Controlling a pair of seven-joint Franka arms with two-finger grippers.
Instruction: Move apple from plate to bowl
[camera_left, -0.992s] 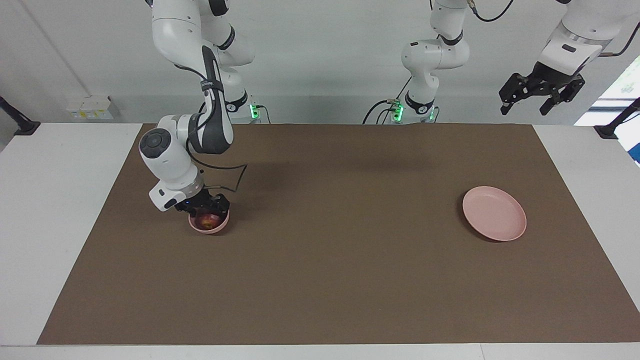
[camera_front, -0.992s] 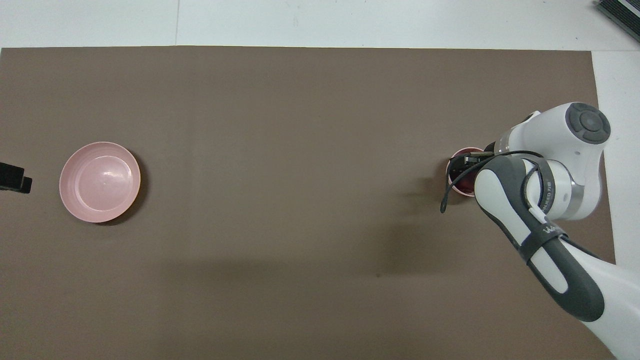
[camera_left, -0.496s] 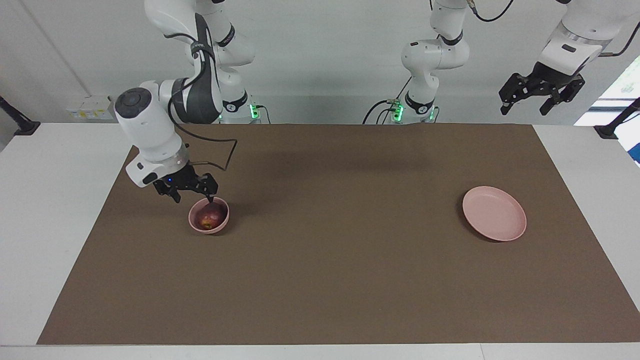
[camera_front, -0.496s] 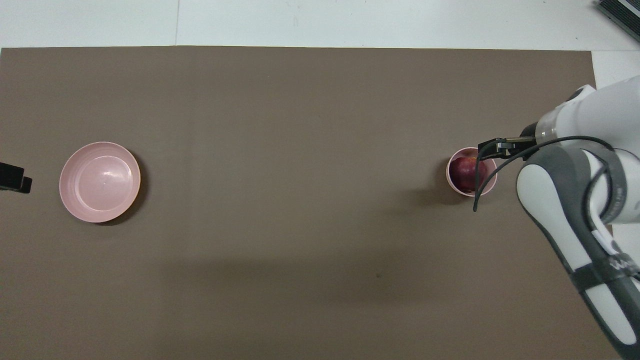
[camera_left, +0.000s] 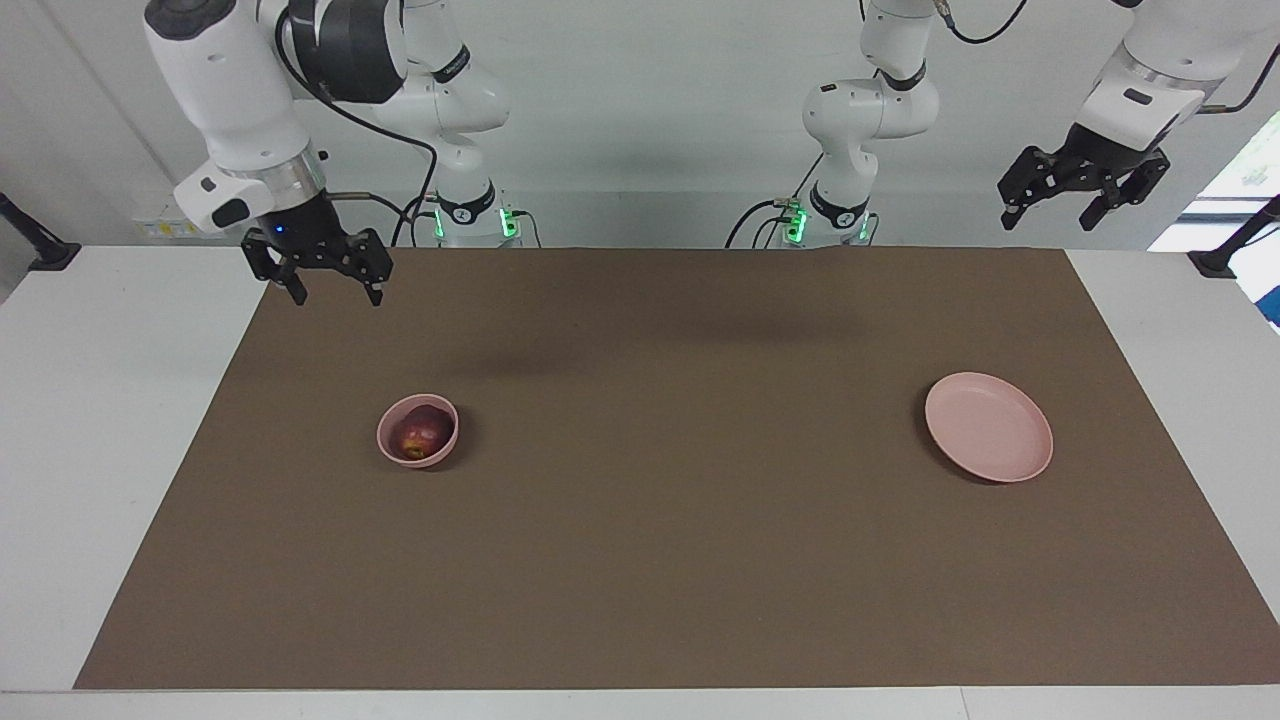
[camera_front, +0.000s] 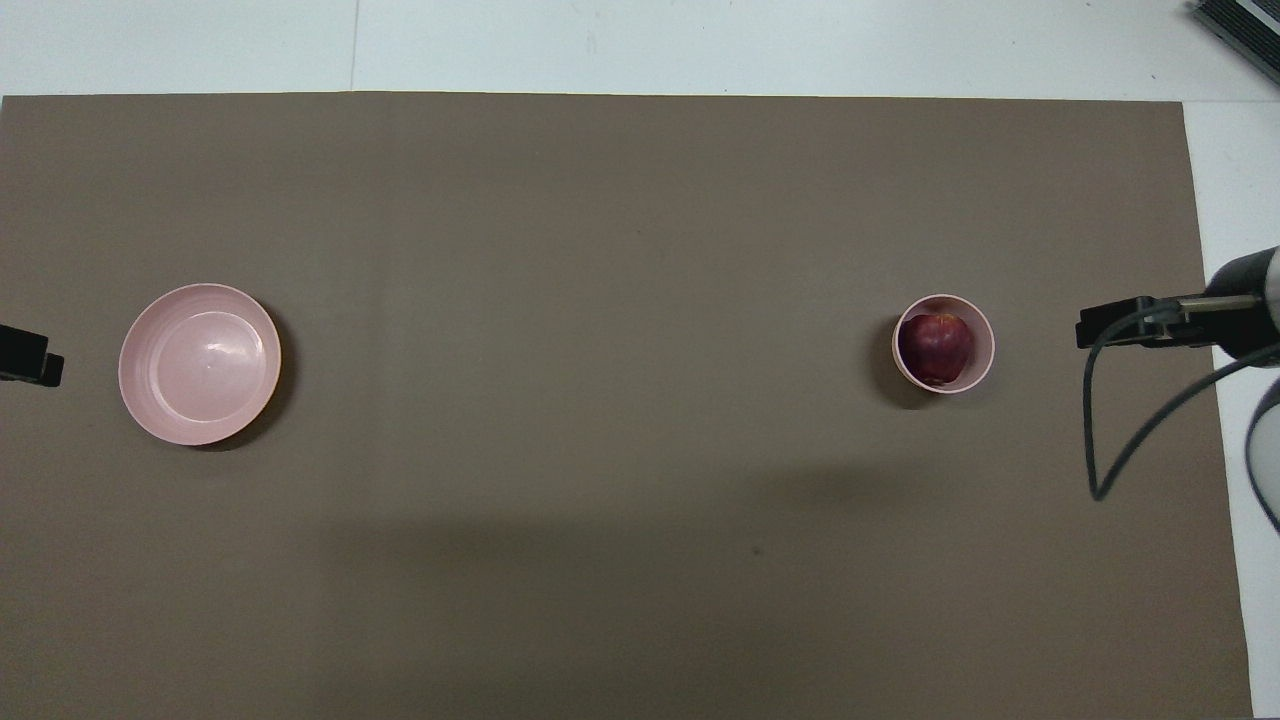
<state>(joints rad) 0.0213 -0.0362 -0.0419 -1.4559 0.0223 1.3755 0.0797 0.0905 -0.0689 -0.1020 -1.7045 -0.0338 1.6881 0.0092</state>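
Already the apple (camera_left: 422, 435) sits inside the bowl (camera_left: 417, 431), lower left of centre in the facing view, so the move looks done. Level with it at the right of the frame, the plate (camera_left: 988, 427) lies bare. Higher, at upper left, the right gripper (camera_left: 331, 287) hangs wide and empty, up and away from the bowl. At upper right the left gripper (camera_left: 1053, 213) waits, also wide.

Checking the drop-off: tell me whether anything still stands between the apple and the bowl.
Nothing does: the apple already lies in the bowl. The plate is bare, and the right gripper hangs raised, jaws open.
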